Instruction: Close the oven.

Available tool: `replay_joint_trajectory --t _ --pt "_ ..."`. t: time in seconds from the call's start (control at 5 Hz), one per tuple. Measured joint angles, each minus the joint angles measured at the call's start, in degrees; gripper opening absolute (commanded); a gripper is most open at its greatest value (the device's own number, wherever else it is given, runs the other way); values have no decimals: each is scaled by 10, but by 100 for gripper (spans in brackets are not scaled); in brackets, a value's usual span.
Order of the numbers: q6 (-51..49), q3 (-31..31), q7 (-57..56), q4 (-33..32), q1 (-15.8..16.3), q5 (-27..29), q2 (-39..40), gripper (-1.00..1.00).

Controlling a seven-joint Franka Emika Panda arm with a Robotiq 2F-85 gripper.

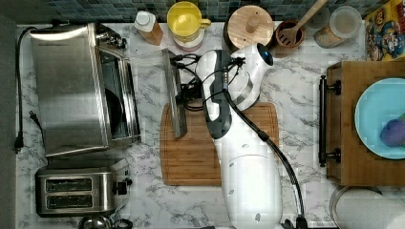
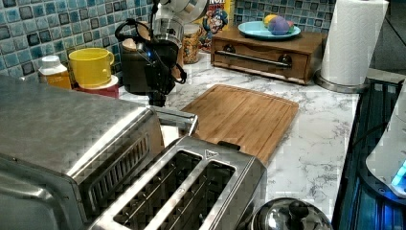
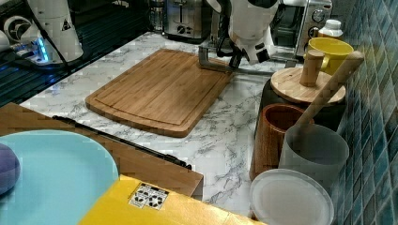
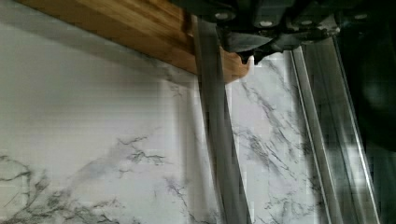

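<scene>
Marble counter (image 1: 296, 105) carries everything in the top view. Largest on it is the oven (image 1: 71, 90), a steel box at the top view's left with its glass door (image 1: 152, 90) swung down flat, so the dark inside faces the middle of the counter. The door's long bar handle (image 1: 173, 93) lies along the left edge of the wooden cutting board (image 1: 191, 152). The white robot arm (image 1: 248, 186) reaches in from the bottom of the top view, across the board, toward that handle. Below the oven in the top view sits a two-slot toaster (image 1: 79, 191), just beside it. At the top view's right stands a wooden drawer box (image 1: 346, 119) with a pale blue plate (image 1: 377, 114) on top. Along the tiled wall are a yellow mug (image 1: 185, 20), a round wooden lid (image 1: 249, 26) and a small bottle (image 1: 147, 26). The gripper (image 2: 157, 98) hangs right over the handle near its middle; in the wrist view the bar runs up under the fingers, but I cannot tell whether they are apart or closed on it.
</scene>
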Motion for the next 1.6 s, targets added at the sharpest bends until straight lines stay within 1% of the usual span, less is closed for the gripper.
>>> replay_joint_trajectory --t 0.2,0.4,0.6,0.8,1.0,1.2,1.4,1.6 --pt "-9 0 2 -2 -3 6 -5 -100" --pt "-3 0 7 -16 5 1 -30 -100" --pt "9 9 43 -32 21 -44 -76 -100" --pt "37 31 69 -53 44 -81 -135 -100" --pt "73 58 109 -60 78 -118 -189 -100" --pt "119 66 237 -60 139 -275 -226 -100" --pt "154 75 354 -60 203 -377 -244 -100" --pt "161 91 396 -61 248 -387 -244 -100"
